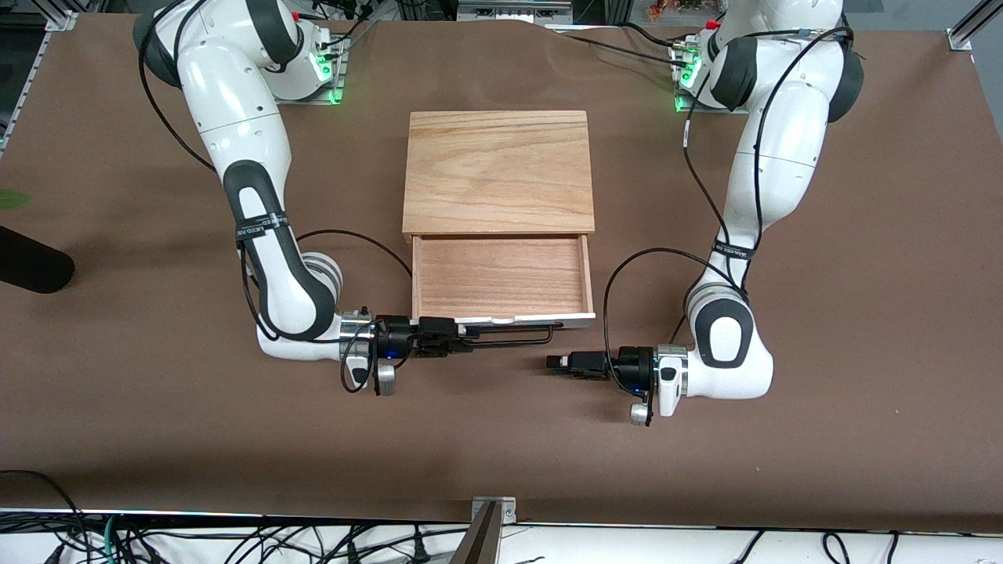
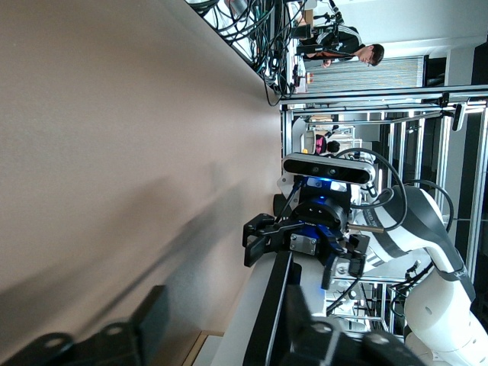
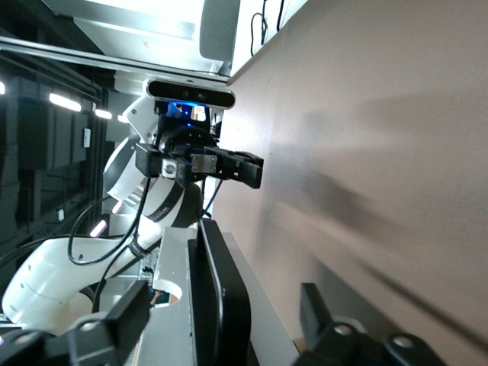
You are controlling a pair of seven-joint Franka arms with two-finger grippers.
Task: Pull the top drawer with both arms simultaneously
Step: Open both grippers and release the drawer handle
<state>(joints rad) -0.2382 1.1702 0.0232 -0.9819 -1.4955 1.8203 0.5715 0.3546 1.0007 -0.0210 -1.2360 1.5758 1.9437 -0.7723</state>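
Already pulled open: top drawer. Right gripper jaws apart around black handle, hiding its end. Left gripper jaws apart, just beside handle.

Robotics lab: aluminium framing, cable tangles.

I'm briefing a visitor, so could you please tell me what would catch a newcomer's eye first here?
The top drawer stands pulled out of the wooden cabinet mid-table, showing its bare wood floor. The right pincer is open at the black wire handle, while the left pincer is open and clear of the handle, over the table.
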